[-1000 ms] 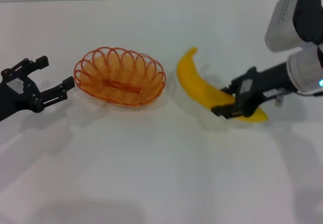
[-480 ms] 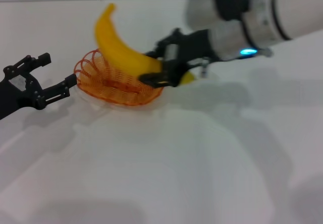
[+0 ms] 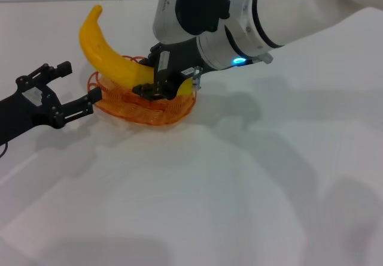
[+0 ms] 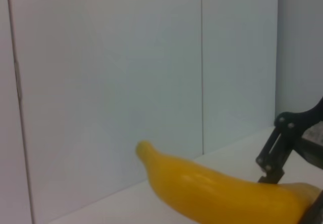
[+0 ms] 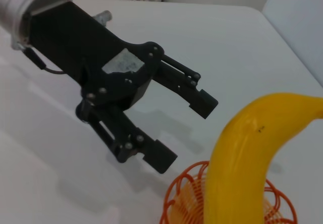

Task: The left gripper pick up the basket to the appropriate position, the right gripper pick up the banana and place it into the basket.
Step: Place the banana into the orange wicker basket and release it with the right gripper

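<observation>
Head view showed a white table (image 3: 197, 206) from above. At far left, the left gripper (image 3: 76, 88), a black two-finger claw on a plain black forearm, lay low over the table with its fingers spread wide and holding nothing; one fingertip sat just beside the rim of the basket (image 3: 128, 111), a small oval orange wire basket with a looped edge. Over the basket, the banana (image 3: 111, 62), large, smooth, bright yellow and curved, tilted with one end raised up and to the left, well above the rim. The right gripper (image 3: 157, 81), a black claw on a silver-white wrist and white arm, was clamped around the banana's lower part directly above the basket. Whether the banana touched the wire could not be told. The right wrist camera looked past the banana at the left claw, its fingers apart, near the basket's edge.
</observation>
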You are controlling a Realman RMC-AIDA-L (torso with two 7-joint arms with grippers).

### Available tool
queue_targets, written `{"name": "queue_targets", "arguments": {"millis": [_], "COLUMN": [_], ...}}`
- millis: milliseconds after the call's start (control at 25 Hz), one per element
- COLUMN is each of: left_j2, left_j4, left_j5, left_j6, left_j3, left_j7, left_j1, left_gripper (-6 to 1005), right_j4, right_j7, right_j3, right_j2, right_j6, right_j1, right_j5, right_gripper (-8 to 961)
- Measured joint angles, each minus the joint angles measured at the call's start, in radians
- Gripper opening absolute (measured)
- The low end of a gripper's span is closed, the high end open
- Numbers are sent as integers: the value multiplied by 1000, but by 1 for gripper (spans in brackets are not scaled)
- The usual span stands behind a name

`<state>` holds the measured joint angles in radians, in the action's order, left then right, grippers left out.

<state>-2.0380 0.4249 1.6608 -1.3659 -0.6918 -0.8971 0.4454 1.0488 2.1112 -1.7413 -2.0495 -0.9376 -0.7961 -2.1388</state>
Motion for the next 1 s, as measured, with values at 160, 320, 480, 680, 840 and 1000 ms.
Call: {"name": "queue_targets", "arguments": {"millis": [160, 320, 480, 680, 840, 1000], "left_j2": [-1, -1, -1, -1, -1, -1], "left_j4": [0, 0, 0, 0, 0, 0], "left_j5": [0, 1, 1, 1, 1, 1], "left_j6": [1, 1, 1, 0, -2, -3], "left_j3": [0, 0, 0, 0, 0, 0], "left_j7": [2, 3, 3, 3, 3, 3], "left_j1": [1, 1, 2, 2, 3, 3], "left_gripper": [884, 884, 884, 884, 884, 884], "right_j4": [-28, -63, -76, -76, -76, -64], "right_j7": [4, 1, 2, 1, -1, -8], "right_j3": [-17, -27, -35, -35, -35, -35], "right_j2": [0, 0, 0, 0, 0, 0], "right_j6": [26, 41, 59, 61, 62, 51], "right_j1": [-12, -27, -33, -33, -30, -25], "right_j5": [0, 1, 1, 1, 1, 0], "right_gripper": [516, 519, 521, 524, 526, 617]}}
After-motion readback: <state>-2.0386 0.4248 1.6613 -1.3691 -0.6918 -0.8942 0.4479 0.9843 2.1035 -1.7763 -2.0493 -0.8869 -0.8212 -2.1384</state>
